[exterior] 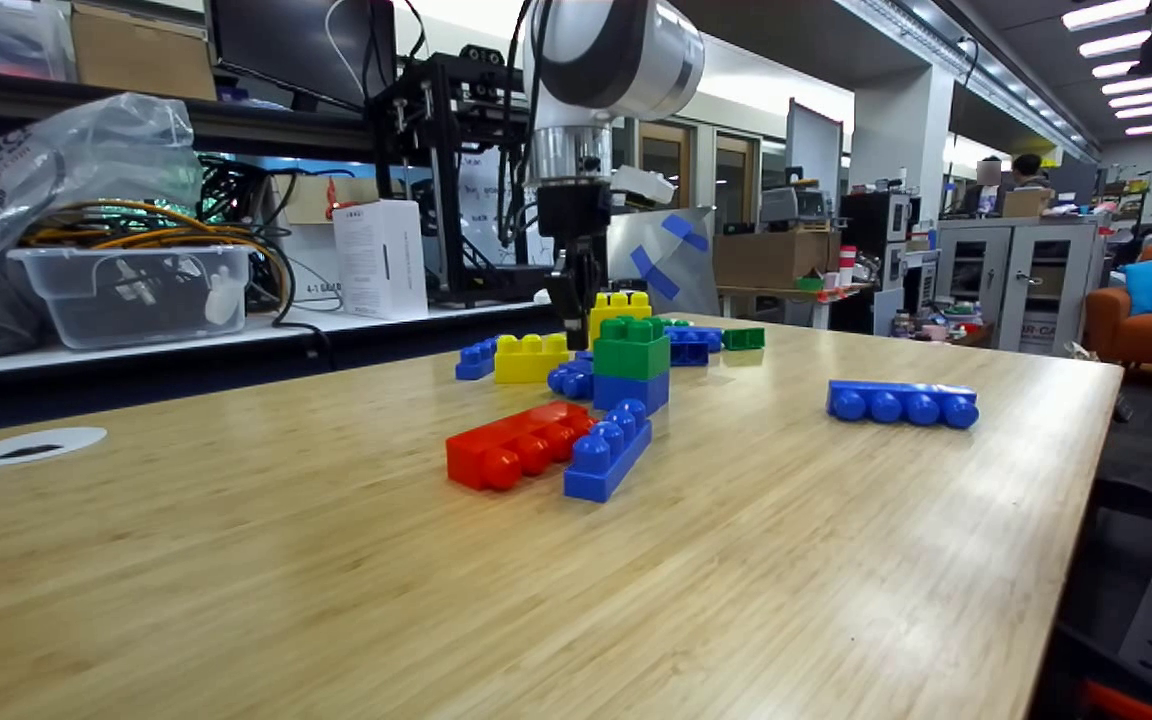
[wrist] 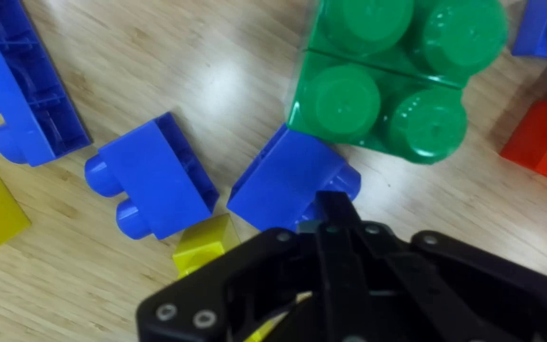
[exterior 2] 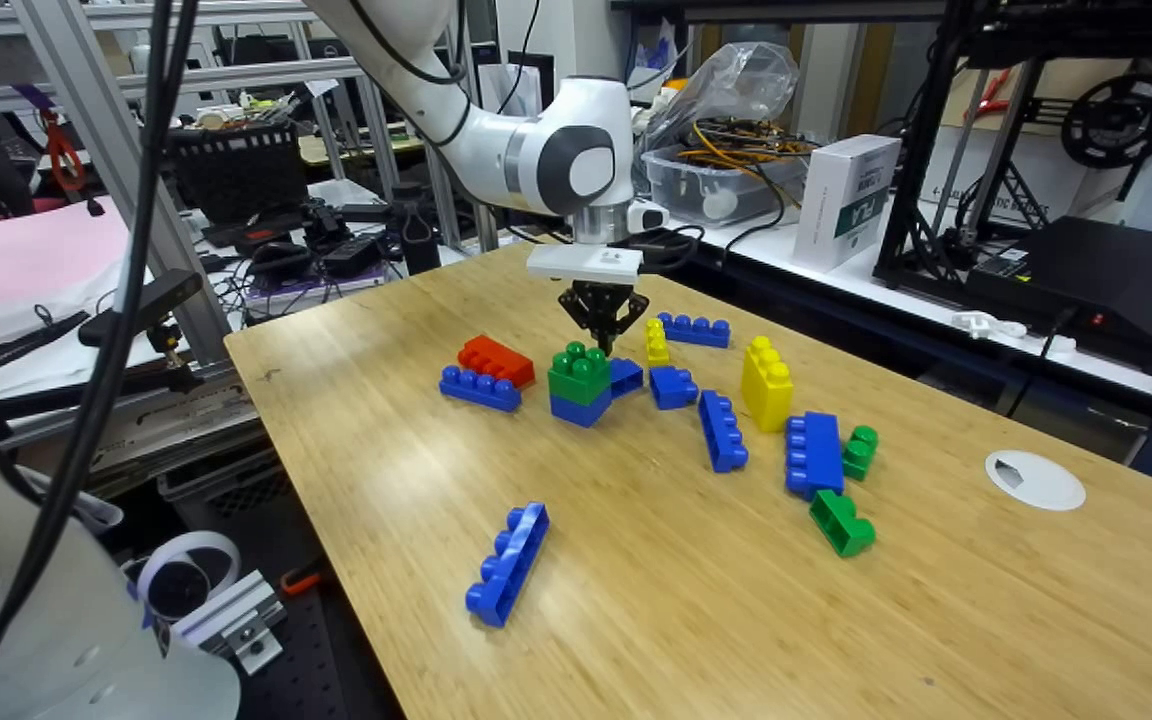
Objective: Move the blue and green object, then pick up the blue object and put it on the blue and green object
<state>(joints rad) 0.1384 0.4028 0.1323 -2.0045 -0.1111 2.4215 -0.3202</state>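
Red brick and yellow brick flank the green-topped tower — gripper jaws together.

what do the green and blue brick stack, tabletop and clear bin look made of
Green and blue brick stack: probably hard moulded plastic, glossy, with sharp highlights on its studs in the wrist view.
Tabletop: looks like wood or bamboo, perhaps only a laminate, with a soft sheen over streaky grain.
Clear bin: likely smooth plastic, since you can see in through its wall.

Toy bricks on wooden table
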